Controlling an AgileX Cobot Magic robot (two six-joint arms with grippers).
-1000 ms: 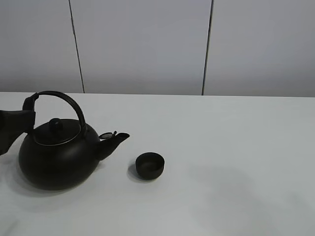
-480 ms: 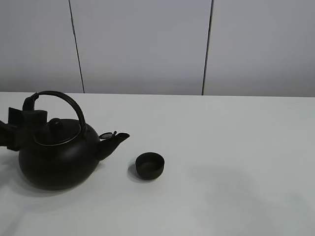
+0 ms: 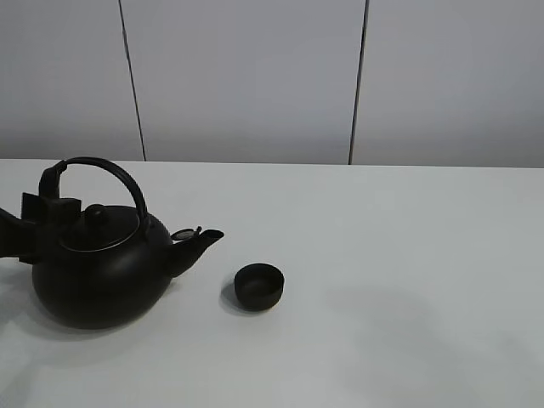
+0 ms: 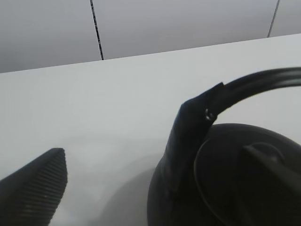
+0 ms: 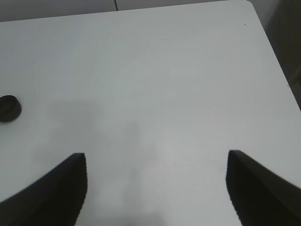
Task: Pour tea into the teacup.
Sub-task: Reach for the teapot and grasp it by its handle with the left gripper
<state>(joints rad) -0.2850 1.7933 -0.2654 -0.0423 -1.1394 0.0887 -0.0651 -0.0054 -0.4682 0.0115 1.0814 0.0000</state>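
Observation:
A big black kettle (image 3: 100,276) stands at the table's left, its spout pointing right toward the teacup (image 3: 258,286), a small black handleless cup that also shows far off in the right wrist view (image 5: 8,108). My left gripper (image 3: 41,223) is open at the kettle's left side, level with the foot of its arched handle (image 4: 207,106). In the left wrist view both fingers show, one apart from the handle, the other dark in front of the kettle's lid. My right gripper (image 5: 155,188) hangs open over bare table, holding nothing, and is outside the high view. No tea is visible.
The white table (image 3: 408,255) stretches to the right of the cup. Its far right corner and edge (image 5: 263,28) show in the right wrist view. A grey panelled wall (image 3: 255,76) stands behind the table.
My left gripper has moved right, in toward the foot of the kettle's handle. Kettle, teacup and right gripper have stayed still.

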